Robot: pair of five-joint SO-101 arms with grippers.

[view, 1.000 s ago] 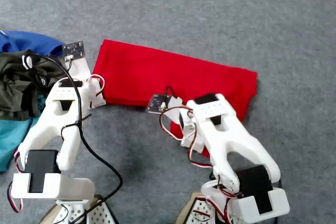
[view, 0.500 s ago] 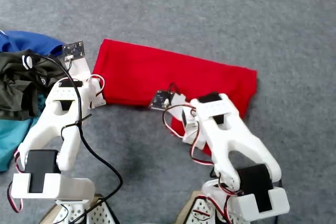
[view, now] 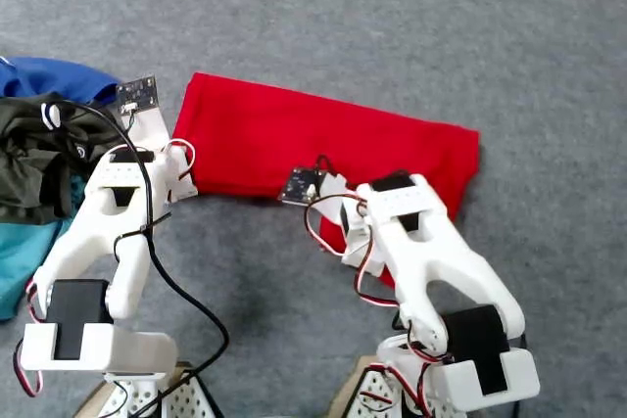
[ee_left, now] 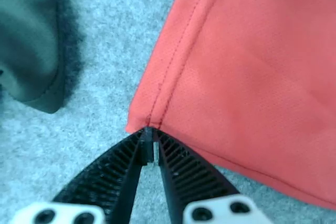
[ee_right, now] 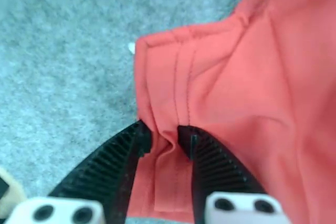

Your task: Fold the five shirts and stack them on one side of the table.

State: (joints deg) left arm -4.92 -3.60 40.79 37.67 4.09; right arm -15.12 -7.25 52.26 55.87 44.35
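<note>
A red shirt (view: 323, 144) lies folded into a long band across the middle of the grey table. My left gripper (ee_left: 151, 148) is shut on the corner of the red shirt (ee_left: 252, 77) at the band's left near end, and in the high view this gripper (view: 181, 183) sits at that corner. My right gripper (ee_right: 165, 135) is part open around a bunched hem of the red shirt (ee_right: 236, 77). From above, that right gripper (view: 338, 227) is at the band's near edge, right of centre, partly hidden under the arm.
A pile of other shirts lies at the table's left edge: a blue one (view: 49, 77), a dark green one (view: 34, 159) and a teal one (view: 20, 252). The dark green shirt (ee_left: 29, 35) also lies close beside the left gripper. Bare grey table (view: 392, 36) spreads behind and right.
The right arm has shifted slightly farther away with the hem between its fingers. The left arm has stayed still.
</note>
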